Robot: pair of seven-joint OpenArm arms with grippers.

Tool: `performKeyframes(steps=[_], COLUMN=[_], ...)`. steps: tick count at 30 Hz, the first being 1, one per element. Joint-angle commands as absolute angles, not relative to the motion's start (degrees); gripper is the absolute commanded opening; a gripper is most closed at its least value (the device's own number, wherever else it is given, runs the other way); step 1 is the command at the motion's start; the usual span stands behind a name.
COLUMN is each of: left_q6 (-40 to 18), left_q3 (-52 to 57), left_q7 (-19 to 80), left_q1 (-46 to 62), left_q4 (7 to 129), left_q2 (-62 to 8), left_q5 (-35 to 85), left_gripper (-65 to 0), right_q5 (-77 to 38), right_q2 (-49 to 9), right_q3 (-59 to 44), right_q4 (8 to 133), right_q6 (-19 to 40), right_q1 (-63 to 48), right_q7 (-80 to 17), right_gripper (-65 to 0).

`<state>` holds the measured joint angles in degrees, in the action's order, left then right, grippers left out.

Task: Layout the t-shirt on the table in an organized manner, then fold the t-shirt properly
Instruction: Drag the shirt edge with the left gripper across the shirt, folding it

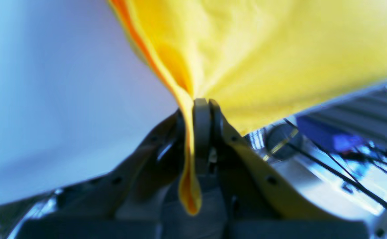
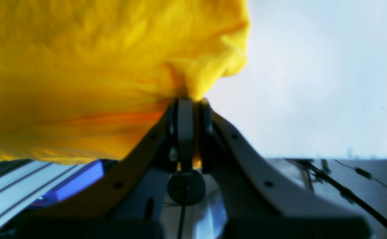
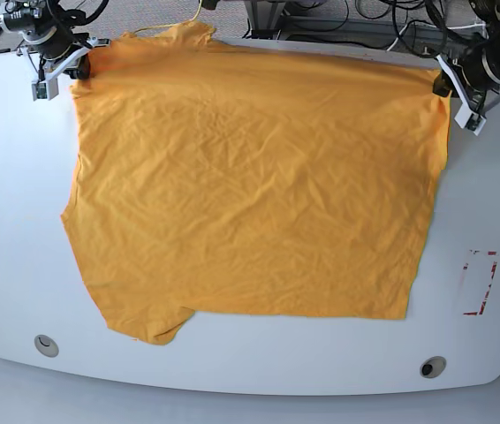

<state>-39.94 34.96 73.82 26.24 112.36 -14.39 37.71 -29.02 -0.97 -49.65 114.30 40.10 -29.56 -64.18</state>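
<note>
The orange-yellow t-shirt [image 3: 250, 194] lies spread wide and wrinkled over the white table [image 3: 20, 221], one sleeve at the near left. My right gripper [image 3: 82, 66] is shut on the shirt's far left corner; in the right wrist view the cloth [image 2: 97, 66] bunches at the closed gripper [image 2: 190, 101] above the table [image 2: 313, 83]. At the far right corner my left gripper [image 3: 444, 86] is shut on the shirt. The left wrist view shows a fold of cloth [image 1: 263, 59] pinched in that gripper [image 1: 201, 103], with a tail hanging down between the fingers.
A red tape outline [image 3: 480, 283] marks the table's right side. Two grey grommets [image 3: 46, 344] [image 3: 432, 367] sit near the front edge. Cables and a metal frame [image 3: 347, 26] run behind the far edge, close to both grippers.
</note>
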Motion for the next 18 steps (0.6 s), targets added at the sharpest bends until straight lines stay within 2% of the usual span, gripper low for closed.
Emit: performKeyframes(steps=[1,10,18], left_q6=[-40.0,-40.0,-40.0], left_q3=[37.05,37.58,31.34], left_q7=[75.3,77.14,77.14], left_q1=[24.4,16.75,10.86], left_q4=[113.54,113.27,113.1], left_q2=[-15.78,-15.78,-15.78], left_q5=[38.02,37.67,37.58], left_gripper=[-65.0,-65.0,-65.0], right_q5=[-30.99,-33.19,-33.19], right_q2=[-2.33,-4.62,-5.76], right_q3=[-50.59,-51.38,-51.21], right_q4=[115.47,115.3,115.21], right_q6=[40.0,40.0,40.0], right_q1=[-29.76,-26.24,-22.73], right_q7=[-63.69,-63.69,-63.78], right_gripper=[-65.0,-65.0,-65.0])
